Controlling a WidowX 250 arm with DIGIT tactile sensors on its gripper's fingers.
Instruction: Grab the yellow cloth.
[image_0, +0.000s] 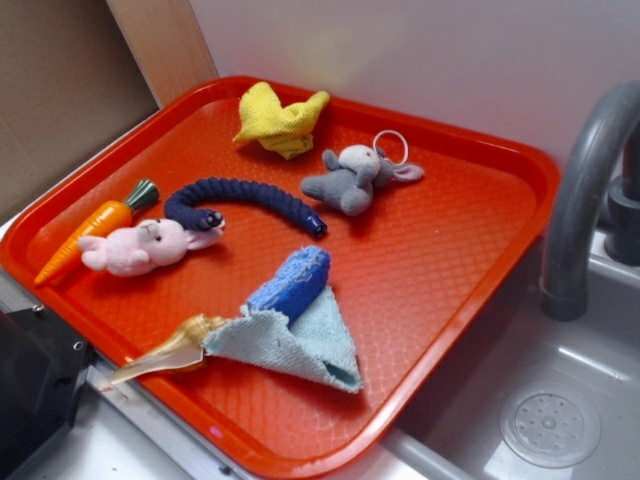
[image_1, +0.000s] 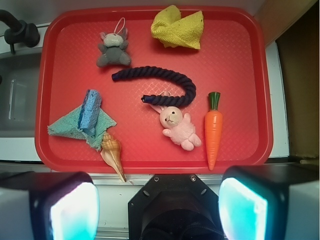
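exterior view: no readable writing on anything. the yellow cloth (image_0: 279, 119) lies bunched at the far corner of the red tray (image_0: 470, 270), just beside the grey plush toy (image_0: 352, 177); the light blue cloth (image_0: 295, 345) sits well apart at the near edge.

wrist view: the gripper (image_1: 159, 205) hangs off the tray's near rim, fingers (image_1: 75, 207) spread wide, holding nothing. the yellow cloth lies at the tray's far edge, across the tray from the gripper, beyond the navy rope (image_1: 165, 82) and pink bunny (image_1: 178, 126).

So we've got the exterior cam off to one side, angled down at the red tray (image_0: 480, 250) fairly close. The wrist cam looks straight down from above the gripper (image_1: 159, 202). We see the whole tray in both.
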